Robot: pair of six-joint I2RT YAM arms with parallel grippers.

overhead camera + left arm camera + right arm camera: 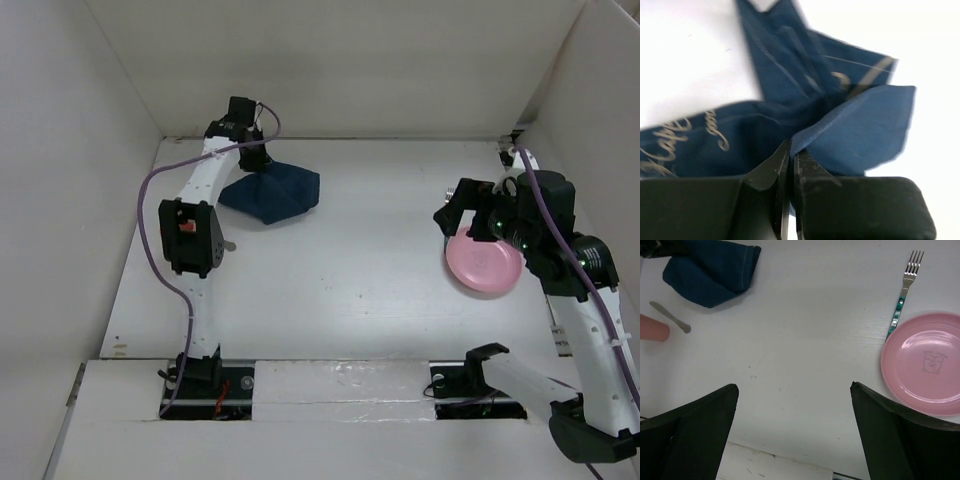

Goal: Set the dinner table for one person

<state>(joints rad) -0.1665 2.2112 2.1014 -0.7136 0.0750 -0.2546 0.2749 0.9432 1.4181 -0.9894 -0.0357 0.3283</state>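
The dinner table [340,270] is a large white tabletop with upright white panels. My left gripper [252,152] is at the far left, shut on a fold of the navy cloth placemat [272,192] and lifting it into a peak. In the left wrist view the closed gripper [791,147] pinches the blue cloth [860,125], which has gold lettering. My right gripper [455,212] is open and empty, just left of the pink plate [483,262]. In the right wrist view the gripper [794,387] hangs over bare table, with the plate [925,362] at the right.
The right wrist view shows a fork [905,290] lying beside the plate's far edge, a knife [670,317] and a pink cup [652,327] at the left, and the bunched placemat [710,270] beyond them. White panels close off the left, far and right sides.
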